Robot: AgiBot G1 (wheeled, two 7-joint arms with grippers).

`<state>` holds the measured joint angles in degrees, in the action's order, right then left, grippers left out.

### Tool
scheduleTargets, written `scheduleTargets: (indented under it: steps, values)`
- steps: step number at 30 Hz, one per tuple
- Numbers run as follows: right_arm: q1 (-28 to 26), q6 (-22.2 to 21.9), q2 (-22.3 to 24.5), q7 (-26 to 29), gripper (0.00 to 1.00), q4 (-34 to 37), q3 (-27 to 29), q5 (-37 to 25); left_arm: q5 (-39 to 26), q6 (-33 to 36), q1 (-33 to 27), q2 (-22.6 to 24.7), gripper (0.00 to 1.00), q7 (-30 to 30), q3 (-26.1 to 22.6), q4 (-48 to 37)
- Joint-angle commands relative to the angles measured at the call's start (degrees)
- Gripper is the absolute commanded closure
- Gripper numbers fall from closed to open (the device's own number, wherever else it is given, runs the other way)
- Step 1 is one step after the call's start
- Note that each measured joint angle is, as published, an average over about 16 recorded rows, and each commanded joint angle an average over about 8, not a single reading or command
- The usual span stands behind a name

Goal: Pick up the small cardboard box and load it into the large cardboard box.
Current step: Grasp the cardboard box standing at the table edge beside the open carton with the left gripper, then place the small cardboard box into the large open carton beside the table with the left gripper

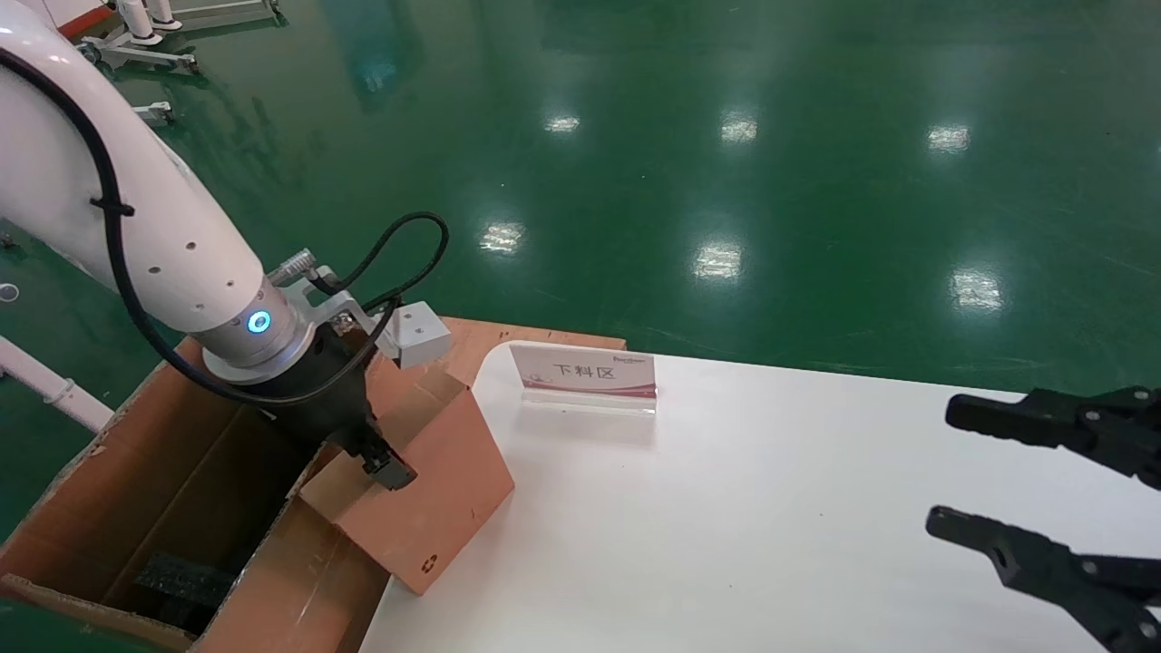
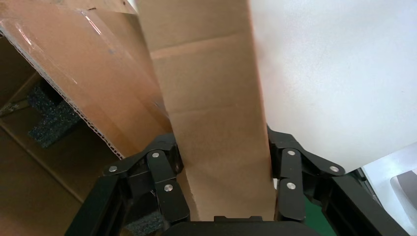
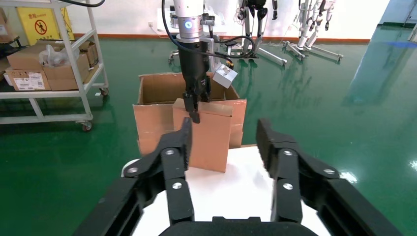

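In the head view the green floor [image 1: 726,136] fills the upper half, from 9 through 12 to 3 o'clock. The white tabletop [image 1: 771,526] spreads over the lower right, from 3 to 6 o'clock.

The large box [image 1: 136,472] stands open at 8 o'clock, against the tabletop's left edge, with its near flap [image 1: 290,580] folded toward the tabletop. A black foam block [image 1: 177,580] lies deep inside it at about 7 o'clock; the left wrist view shows foam [image 2: 49,118] in there too.

The left arm [image 1: 118,199] comes down from 10 o'clock to the boundary between the large box and the tabletop. Its left end effector [image 1: 385,467] is clamped on the top of the small box [image 1: 435,490], one finger [image 1: 388,472] showing black on the upper face. In the left wrist view the fingers [image 2: 167,182] press both sides of the cardboard panel, closed only as far as the panel's thickness allows.

The small box sits at about 7 o'clock from centre, tilted, its lower corner with the black recycling mark [image 1: 428,562] at the tabletop's left edge and its left side over the large box's flap. Whether that corner touches the tabletop cannot be told. It is not inside the large box.

The right end effector [image 1: 1034,490] is at 4 o'clock above the tabletop, well apart from both boxes, its fingers [image 3: 172,167] spread wide and holding nothing.

A small sign [image 1: 585,376] with a pink band stands on the tabletop near centre, just right of the small box.
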<state>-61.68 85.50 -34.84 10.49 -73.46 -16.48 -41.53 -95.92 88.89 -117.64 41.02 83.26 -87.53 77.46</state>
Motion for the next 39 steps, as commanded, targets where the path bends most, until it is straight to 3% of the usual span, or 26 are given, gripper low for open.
scheduleTargets:
  steps: [1, 8, 16, 23, 28, 33, 34, 39]
  values:
    - [0.0, 0.0, 0.0, 0.0, 1.0, 0.0, 0.0, 0.0, 0.0, 0.04, 0.07, -0.04, 1.0, 0.06, -0.02, 0.08]
    - [-0.01, 0.0, 0.0, -0.01, 1.0, 0.02, -0.01, 0.0, 0.24, -0.66, -2.75, 0.03, 1.0, -0.89, 1.13, -1.76]
    - [-0.03, 0.01, 0.0, -0.03, 1.0, 0.05, -0.05, 0.02, 1.26, -2.24, -11.94, -0.6, 1.0, -2.28, 5.99, -5.86]
    - [-0.04, 0.0, 0.01, -0.05, 1.0, 0.05, -0.07, 0.04, -0.45, -2.73, -20.2, 0.21, 1.0, -7.2, 9.13, -13.82]
    - [-0.05, 0.0, 0.02, -0.06, 1.0, 0.05, -0.09, 0.05, -3.51, 0.19, -25.97, 1.25, 1.0, -12.43, 8.58, -20.11]
    - [-0.05, -0.01, 0.03, -0.07, 1.0, 0.05, -0.11, 0.06, -5.25, 2.57, -31.1, 1.8, 1.0, -18.12, 3.89, -25.89]
    - [-0.05, -0.01, 0.03, -0.07, 0.98, 0.05, -0.11, 0.06, -5.22, 2.81, -32.0, 1.73, 1.0, -19.17, 2.25, -26.84]
    - [-0.05, -0.02, 0.04, -0.08, 0.37, 0.05, -0.13, 0.08, -3.17, 3.35, -36.24, 0.24, 1.0, -23.03, -8.57, -29.57]
